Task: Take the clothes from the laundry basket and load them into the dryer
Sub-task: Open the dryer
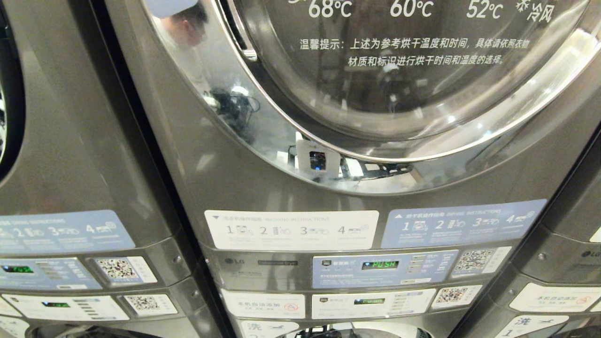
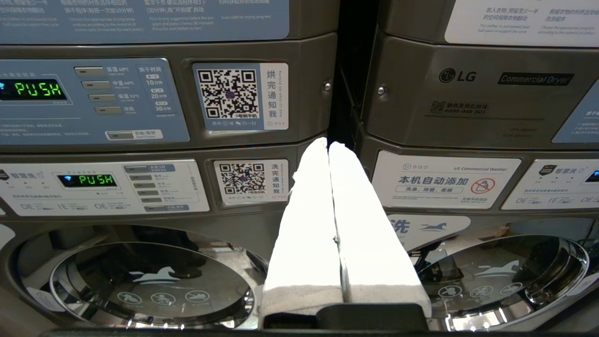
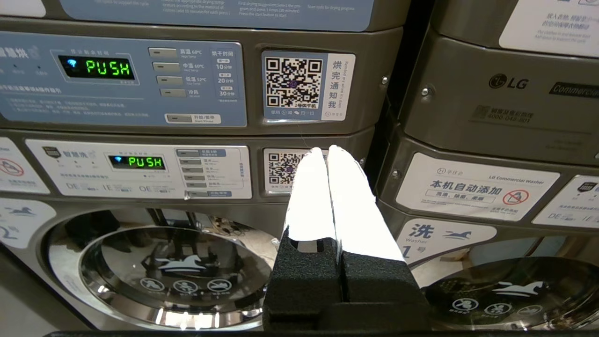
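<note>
Left gripper [image 2: 328, 146] and right gripper [image 3: 323, 150] both pinched together on nothing, aimed at the control panels [image 3: 126, 84], probably just parked. Dryer door [image 1: 413, 70] dead ahead and closed. No laundry basket or clothes anywhere in view, so nothing loaded yet.

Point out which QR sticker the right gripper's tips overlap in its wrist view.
The lower QR sticker, on the white washer panel; the right gripper covers its edge, while the upper QR sticker stays clear.

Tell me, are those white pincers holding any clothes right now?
No. The left gripper and right gripper are both shut on nothing, pointing at the machines' control panels.
</note>
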You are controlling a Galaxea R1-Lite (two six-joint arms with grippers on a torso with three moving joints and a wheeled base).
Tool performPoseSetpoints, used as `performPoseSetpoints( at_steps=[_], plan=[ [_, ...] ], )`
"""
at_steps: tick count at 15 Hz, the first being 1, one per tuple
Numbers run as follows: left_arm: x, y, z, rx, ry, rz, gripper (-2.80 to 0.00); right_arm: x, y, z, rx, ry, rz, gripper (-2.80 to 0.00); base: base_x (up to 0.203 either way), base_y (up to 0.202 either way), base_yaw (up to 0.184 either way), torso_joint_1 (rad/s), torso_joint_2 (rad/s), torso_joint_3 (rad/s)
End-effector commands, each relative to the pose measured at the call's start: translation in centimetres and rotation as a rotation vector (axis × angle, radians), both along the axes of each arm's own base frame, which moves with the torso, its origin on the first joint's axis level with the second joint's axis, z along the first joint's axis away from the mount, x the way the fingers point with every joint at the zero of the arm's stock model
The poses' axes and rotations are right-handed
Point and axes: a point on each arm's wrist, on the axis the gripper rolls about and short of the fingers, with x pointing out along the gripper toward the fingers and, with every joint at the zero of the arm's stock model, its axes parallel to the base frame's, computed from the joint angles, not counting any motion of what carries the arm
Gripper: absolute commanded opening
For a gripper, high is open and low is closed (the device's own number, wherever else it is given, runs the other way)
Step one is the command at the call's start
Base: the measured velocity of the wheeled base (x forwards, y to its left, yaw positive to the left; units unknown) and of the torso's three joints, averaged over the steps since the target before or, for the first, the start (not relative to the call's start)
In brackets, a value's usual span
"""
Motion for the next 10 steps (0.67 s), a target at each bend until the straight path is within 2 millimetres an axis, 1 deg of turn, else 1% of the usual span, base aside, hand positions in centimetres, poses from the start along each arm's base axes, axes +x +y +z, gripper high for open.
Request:
performPoseSetpoints(
  at_steps=[1,2,3,4,5,6,7,8,10],
  plan=[
    [0.0,0.0,0.0,0.0,0.0,0.0,-2.8,-0.2,0.0,0.8,-0.001,-0.028,0.01,-2.8,0.0,0.0,0.0,0.0,0.0,0.0],
    [0.0,0.0,0.0,0.0,0.0,0.0,-2.8,-0.6,0.1,2.3,0.008,-0.07,0.031,-2.8,0.0,0.0,0.0,0.0,0.0,0.0],
    [0.0,0.0,0.0,0.0,0.0,0.0,-2.8,-1.2,0.2,4.9,0.025,-0.125,0.079,-2.8,0.0,0.0,0.0,0.0,0.0,0.0],
    [0.0,0.0,0.0,0.0,0.0,0.0,-2.8,-1.2,0.3,7.6,0.047,-0.141,0.137,-2.8,0.0,0.0,0.0,0.0,0.0,0.0],
    [0.0,0.0,0.0,0.0,0.0,0.0,-2.8,-1.3,0.4,10.8,0.068,-0.171,0.204,-2.8,0.0,0.0,0.0,0.0,0.0,0.0],
    [0.0,0.0,0.0,0.0,0.0,0.0,-2.8,-1.3,0.7,14.3,0.084,-0.201,0.31,-2.8,0.0,0.0,0.0,0.0,0.0,0.0],
    [0.0,0.0,0.0,0.0,0.0,0.0,-2.8,-0.7,0.9,17.3,0.097,-0.2,0.429,-2.8,0.0,0.0,0.0,0.0,0.0,0.0],
    [0.0,0.0,0.0,0.0,0.0,0.0,-2.8,0.5,1.1,19.4,0.111,-0.169,0.524,-2.8,0.0,0.0,0.0,0.0,0.0,0.0],
    [0.0,0.0,0.0,0.0,0.0,0.0,-2.8,3.6,1.3,22.2,0.134,-0.094,0.665,-2.8,0.0,0.0,0.0,0.0,0.0,0.0]
  ],
)
